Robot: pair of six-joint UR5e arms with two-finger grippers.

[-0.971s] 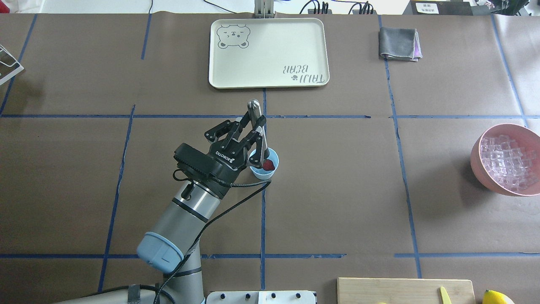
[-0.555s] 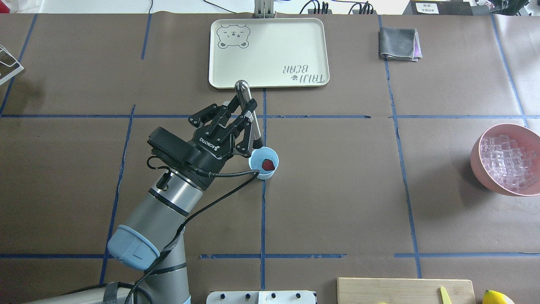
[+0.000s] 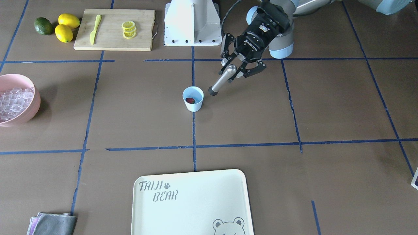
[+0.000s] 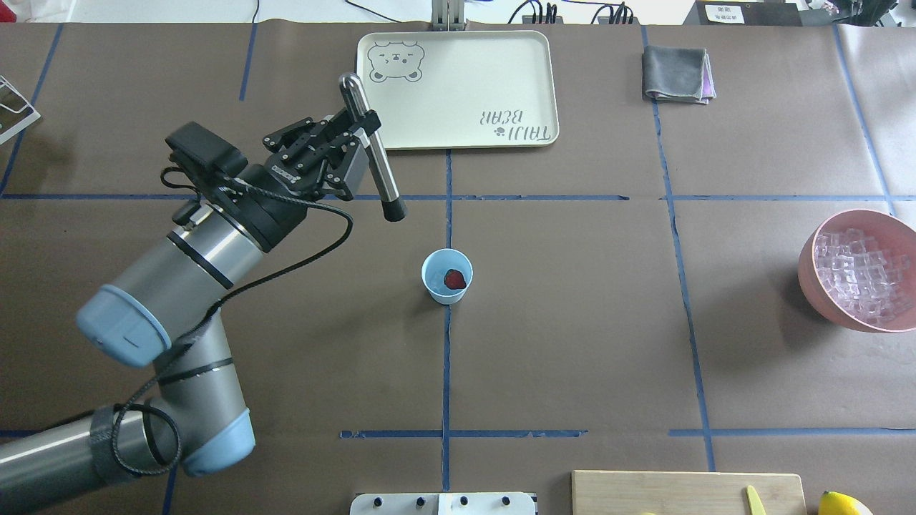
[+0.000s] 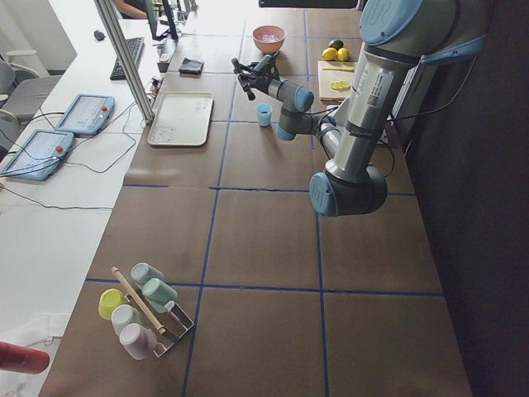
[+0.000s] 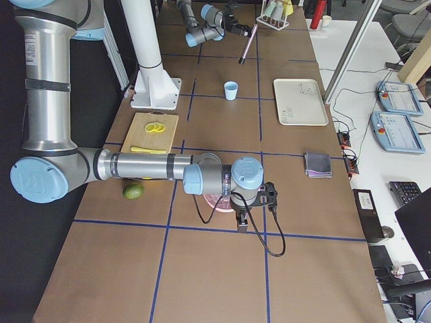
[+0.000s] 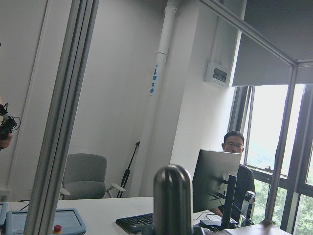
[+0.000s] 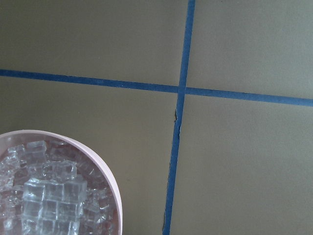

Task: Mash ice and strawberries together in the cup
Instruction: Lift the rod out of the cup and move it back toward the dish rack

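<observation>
The light blue cup (image 4: 434,285) stands upright mid-table with one red strawberry (image 4: 455,279) inside; the front view shows the same cup (image 3: 193,105) and strawberry (image 3: 190,100). My left gripper (image 4: 360,134) is shut on a metal masher rod (image 4: 383,183), tilted, its dark tip hanging above the table up and left of the cup, clear of it. The rod's rounded top (image 7: 172,200) shows at the bottom of the left wrist view. The ice (image 4: 859,275) is piled in a pink bowl (image 4: 807,275) at the far right. My right gripper (image 6: 240,220) hovers by that bowl; it is open.
A cream tray (image 4: 458,89) lies at the back centre, a folded grey cloth (image 4: 676,71) to its right. Near the robot base sit a cutting board (image 3: 111,32) with lemon slices (image 3: 129,29), whole lemons (image 3: 67,27) and a green fruit (image 3: 43,26).
The left gripper lifted the masher out of the cup and swung it away toward the back left; the strawberry stays in the cup.
</observation>
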